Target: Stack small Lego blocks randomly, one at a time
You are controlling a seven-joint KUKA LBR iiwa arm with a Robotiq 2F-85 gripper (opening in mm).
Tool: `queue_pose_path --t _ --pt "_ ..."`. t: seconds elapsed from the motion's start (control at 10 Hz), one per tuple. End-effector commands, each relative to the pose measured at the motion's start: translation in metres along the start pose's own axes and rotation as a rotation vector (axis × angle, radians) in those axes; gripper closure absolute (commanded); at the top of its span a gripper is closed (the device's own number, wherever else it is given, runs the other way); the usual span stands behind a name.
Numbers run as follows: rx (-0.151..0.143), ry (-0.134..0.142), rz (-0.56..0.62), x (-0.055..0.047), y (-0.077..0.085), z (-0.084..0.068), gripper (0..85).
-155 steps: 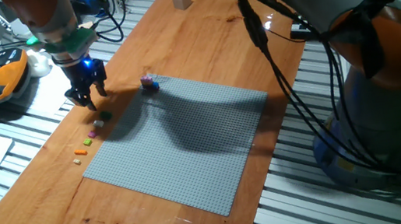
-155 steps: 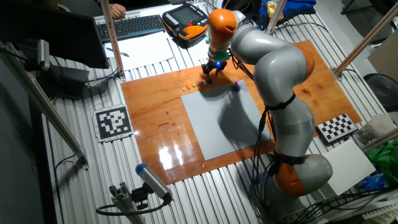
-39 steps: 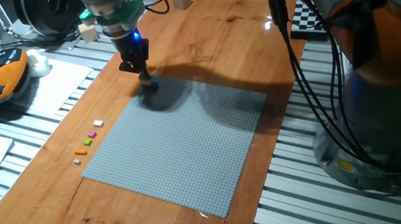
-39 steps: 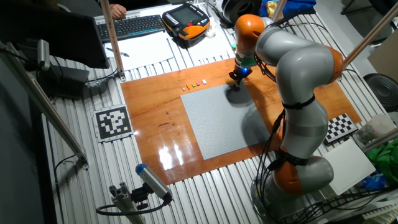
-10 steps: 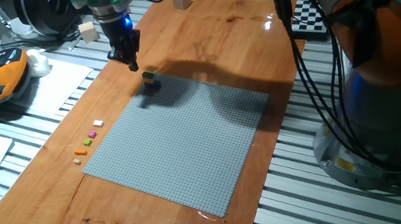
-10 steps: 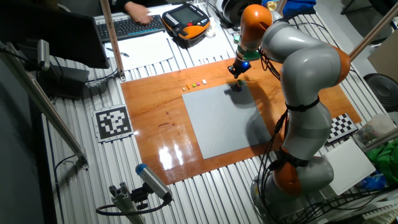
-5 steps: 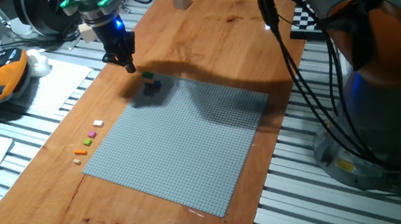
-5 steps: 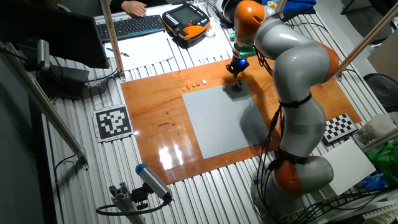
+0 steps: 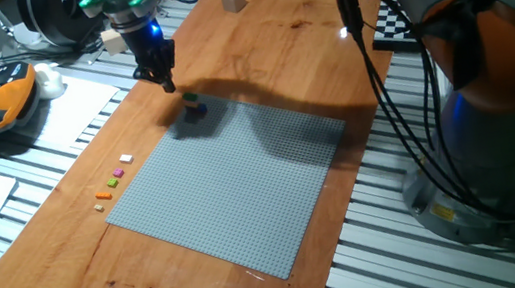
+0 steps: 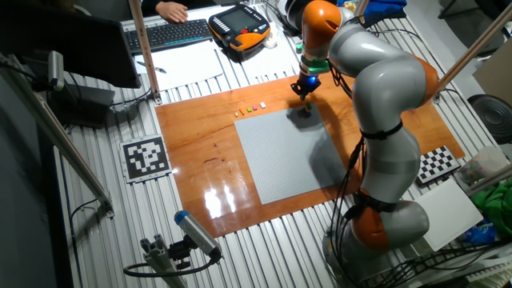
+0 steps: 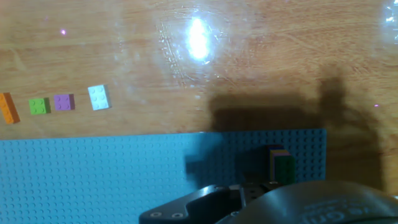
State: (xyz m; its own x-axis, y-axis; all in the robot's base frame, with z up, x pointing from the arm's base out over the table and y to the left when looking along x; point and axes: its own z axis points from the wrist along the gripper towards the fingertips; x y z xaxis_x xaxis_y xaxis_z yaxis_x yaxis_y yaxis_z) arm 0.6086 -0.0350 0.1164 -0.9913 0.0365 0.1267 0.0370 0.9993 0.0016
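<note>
Green-topped Lego stack (image 9: 193,102) stands at the grey baseplate (image 9: 233,188) corner | gripper (image 9: 166,84) hovers beside it, jaws shut | four loose bricks (image 11: 55,103) wait alongside | risk: a low sweep could topple the stack

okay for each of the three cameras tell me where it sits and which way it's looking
One fixed view: raised at one end of the table, looking down across the baseplate; gripper and arm base show.
The other fixed view: high overhead, looking down; whole arm shows, gripper.
Hand view: on the hand, looking down at loose blocks; housing shows.
All share the block stack.
</note>
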Motion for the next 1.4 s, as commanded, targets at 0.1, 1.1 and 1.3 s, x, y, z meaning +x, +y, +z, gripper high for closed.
queue_pose_path --t 0.1,1.1,1.3 --pt "0.002 -0.002 -0.004 0.003 0.001 -0.001 85.0" --pt "0.009 -0.032 -0.022 0.015 0.010 -0.001 85.0" --pt "0.013 -0.042 -0.010 0.022 0.018 0.001 85.0"
